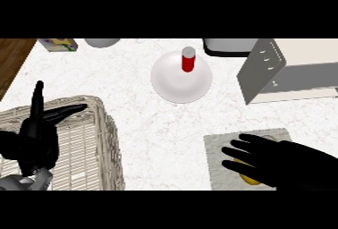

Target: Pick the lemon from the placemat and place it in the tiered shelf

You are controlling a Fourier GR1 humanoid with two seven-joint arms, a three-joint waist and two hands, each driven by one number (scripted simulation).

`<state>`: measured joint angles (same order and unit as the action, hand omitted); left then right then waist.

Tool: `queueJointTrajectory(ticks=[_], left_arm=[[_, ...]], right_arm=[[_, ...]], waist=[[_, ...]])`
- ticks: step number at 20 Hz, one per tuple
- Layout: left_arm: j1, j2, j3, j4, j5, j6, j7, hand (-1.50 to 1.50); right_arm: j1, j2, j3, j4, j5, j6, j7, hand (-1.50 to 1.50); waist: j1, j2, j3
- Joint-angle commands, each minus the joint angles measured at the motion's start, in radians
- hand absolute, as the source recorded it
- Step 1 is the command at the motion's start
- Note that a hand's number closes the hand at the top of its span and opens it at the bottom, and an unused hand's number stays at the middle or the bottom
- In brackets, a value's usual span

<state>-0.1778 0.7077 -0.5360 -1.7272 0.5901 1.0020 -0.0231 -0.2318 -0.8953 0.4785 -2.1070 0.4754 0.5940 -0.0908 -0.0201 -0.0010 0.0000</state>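
Already the right hand (274,159) covers the lemon (251,178) on the placemat (221,145) at lower right, fingers spread, not yet clenched. Closing off-centre could roll it away; the left hand (36,134) rests released, lower left.

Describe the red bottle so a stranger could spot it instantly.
Start at the white marble counter and find the round white plate near its far middle. The bottle stands upright on that plate: red body, grey cap, the only red thing here.
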Motion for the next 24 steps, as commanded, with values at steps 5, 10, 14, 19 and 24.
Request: queueJointTrajectory(ticks=[5, 10, 14, 19, 24], left_arm=[[0.034, 0.006, 0.008, 0.021, 0.045, -0.231, -0.072, 0.00], [-0.041, 0.005, 0.004, 0.060, 0.051, -0.240, -0.054, 0.00], [-0.007, 0.019, -0.005, 0.052, 0.053, -0.239, -0.073, 0.00], [0.015, 0.036, -0.010, 0.021, 0.078, -0.253, -0.078, 0.00], [-0.061, 0.030, -0.034, 0.028, 0.066, -0.179, -0.026, 0.00]], right_arm=[[0.076, 0.030, 0.077, 0.117, 0.259, -0.147, -0.024, -1.50], [0.064, 0.061, 0.061, 0.215, 0.265, -0.183, -0.100, -1.50], [0.103, 0.033, 0.057, 0.241, 0.308, -0.228, -0.160, -1.50], [0.110, 0.102, 0.102, 0.313, 0.384, -0.262, -0.131, -1.50], [0.085, 0.185, 0.117, 0.442, 0.414, -0.319, -0.197, -1.50]], waist=[[0.021, 0.004, -0.001], [0.016, 0.007, 0.000], [0.014, 0.004, 0.000], [0.022, 0.003, -0.001], [0.021, 0.004, 0.001]])
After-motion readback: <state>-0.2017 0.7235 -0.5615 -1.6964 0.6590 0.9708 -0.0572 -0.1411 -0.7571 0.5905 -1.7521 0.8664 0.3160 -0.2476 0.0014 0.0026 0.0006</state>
